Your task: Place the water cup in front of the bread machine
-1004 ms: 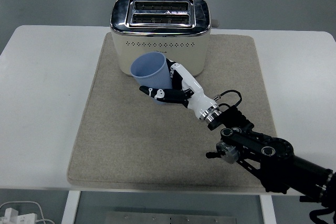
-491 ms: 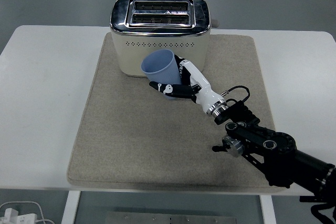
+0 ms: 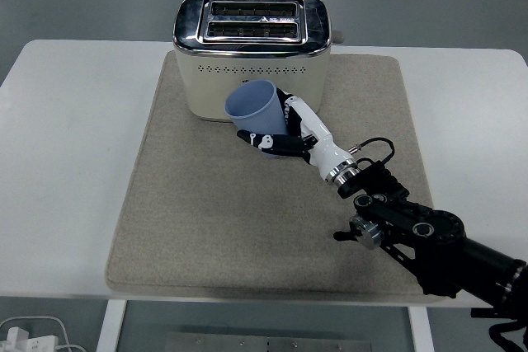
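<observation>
Right hand (image 3: 280, 131) grips the blue cup (image 3: 255, 114): fingers wrapped round the lower half, thumb across the near side. Only 1 arm in view, black, entering from the lower right corner over the near edge of the white table (image 3: 58, 162); left arm not in view.

Near to far:
- Near part of the beige mat (image 3: 206, 237) bare. Arm linkage crosses its near right part.
- Cup sits mid-mat toward the far side, tilted, open mouth leaning up and left. Cannot tell whether its base touches the mat or hangs just above; the hand hides the bottom.
- Cream toaster (image 3: 252, 51) with chrome top and 2 slots stands at the mat's far edge. Cup rim overlaps the toaster's front face in this view, so cup is just in front of it, maybe touching; cannot tell.

Judgement: cup already in the target zone; step in hand is set-down and release. To do it well: bring the cup upright first, lower until the base is flat on the mat, leave a little gap from the toaster wall so the rim does not catch. Spread fingers slowly, withdraw back toward the lower right. Light empty-looking cup tips easily if a finger drags.
</observation>
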Robot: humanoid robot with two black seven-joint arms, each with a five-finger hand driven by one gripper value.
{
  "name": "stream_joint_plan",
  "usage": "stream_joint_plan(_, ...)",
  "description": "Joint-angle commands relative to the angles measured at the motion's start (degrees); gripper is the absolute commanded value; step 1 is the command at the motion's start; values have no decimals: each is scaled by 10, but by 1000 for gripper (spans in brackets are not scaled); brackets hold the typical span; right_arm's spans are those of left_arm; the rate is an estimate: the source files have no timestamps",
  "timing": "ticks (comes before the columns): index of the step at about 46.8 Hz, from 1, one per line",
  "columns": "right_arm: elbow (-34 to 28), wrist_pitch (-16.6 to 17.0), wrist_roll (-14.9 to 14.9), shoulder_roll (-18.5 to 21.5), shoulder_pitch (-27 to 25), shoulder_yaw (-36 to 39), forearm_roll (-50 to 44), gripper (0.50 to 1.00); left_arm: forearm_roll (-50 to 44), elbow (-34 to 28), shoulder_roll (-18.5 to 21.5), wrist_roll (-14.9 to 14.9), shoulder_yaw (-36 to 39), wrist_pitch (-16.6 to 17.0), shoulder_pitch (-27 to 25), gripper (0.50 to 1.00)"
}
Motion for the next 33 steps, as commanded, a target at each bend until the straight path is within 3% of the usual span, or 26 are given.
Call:
stream_joint_plan(1,0,-4,0,0,-2,1,0,817,0,-1,0,0,0,-1,0,1000)
stream_joint_plan(15,4,-9,1,0,-4,2,13,893,0,0,0,0,0,-1,0,1000)
stream_joint_plan(33,13,-17,3,0,-13,3,13,911,0,0,0,0,0,-1,0,1000)
